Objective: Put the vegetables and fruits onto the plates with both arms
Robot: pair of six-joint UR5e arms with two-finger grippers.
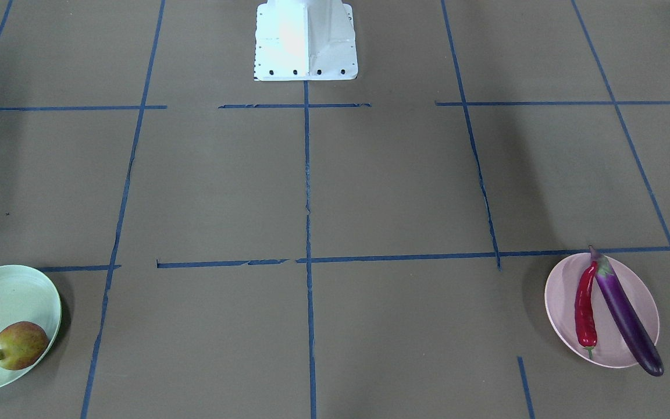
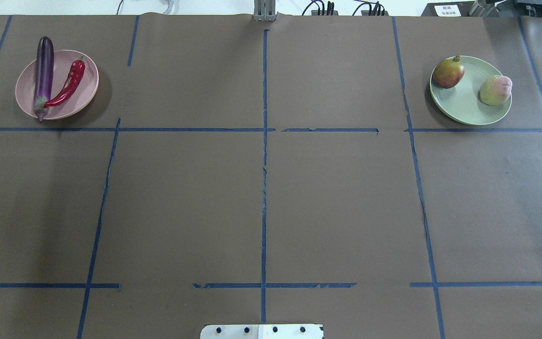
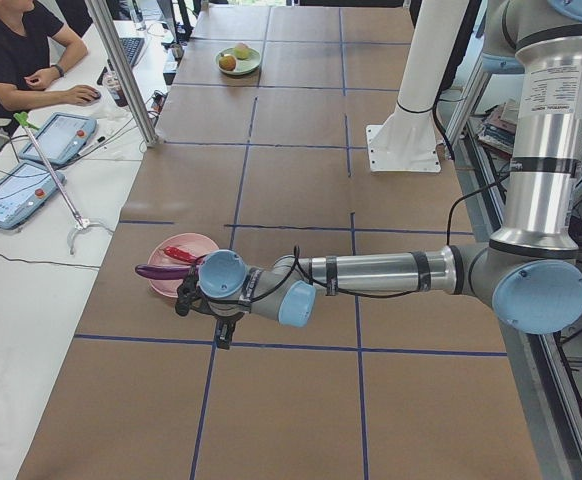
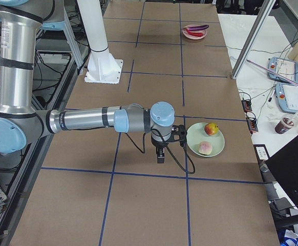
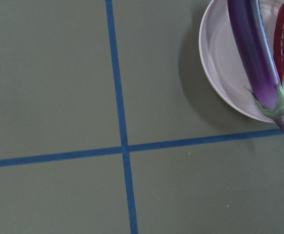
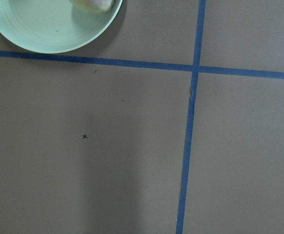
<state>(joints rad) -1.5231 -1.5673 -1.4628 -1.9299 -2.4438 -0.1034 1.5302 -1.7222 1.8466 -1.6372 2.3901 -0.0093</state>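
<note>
Reading left to right, I find eggplant (image 2: 43, 75) and chili (image 2: 68, 84) lying on the pink plate (image 2: 90, 80), pomegranate (image 2: 448, 72) and pale fruit (image 2: 495, 90) on the green plate (image 2: 468, 106). Left gripper (image 3: 223, 338) and right gripper (image 4: 160, 158) hang near their plates, jaw state I cannot tell; I'd lift both straight up, clear of rims.

Mint plate (image 6: 44, 29) top left, probably pale fruit (image 6: 91, 4) aboard

silver-grey arms (image 3: 371, 272), light blue joint caps (image 3: 539, 297), black cables (image 3: 454, 212), white base (image 1: 306, 41)
</note>
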